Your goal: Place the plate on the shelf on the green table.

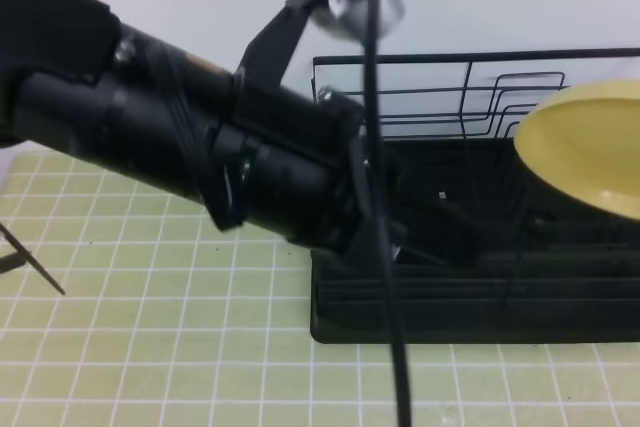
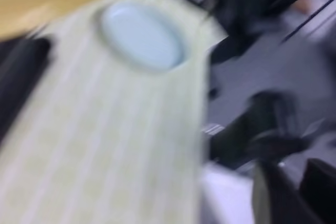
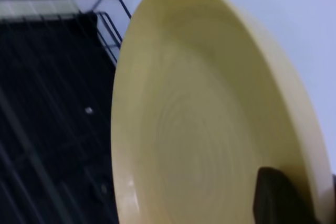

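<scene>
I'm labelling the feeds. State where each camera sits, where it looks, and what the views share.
Exterior high: above the green table, looking down at the shelf; a black arm fills the left.
Left wrist: blurred, faces tiles and a pale oval dish.
Right wrist: on the right arm, looks along the plate; a dark finger grips its rim.
Shared: plate and shelf appear in exterior high and right wrist.

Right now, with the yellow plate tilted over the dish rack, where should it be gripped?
At the rim. The plate is shallow and thin-edged, tilted above the rack, so a pincer closing across its lower right edge, where a dark finger already sits in the right wrist view, suits it best.
</scene>
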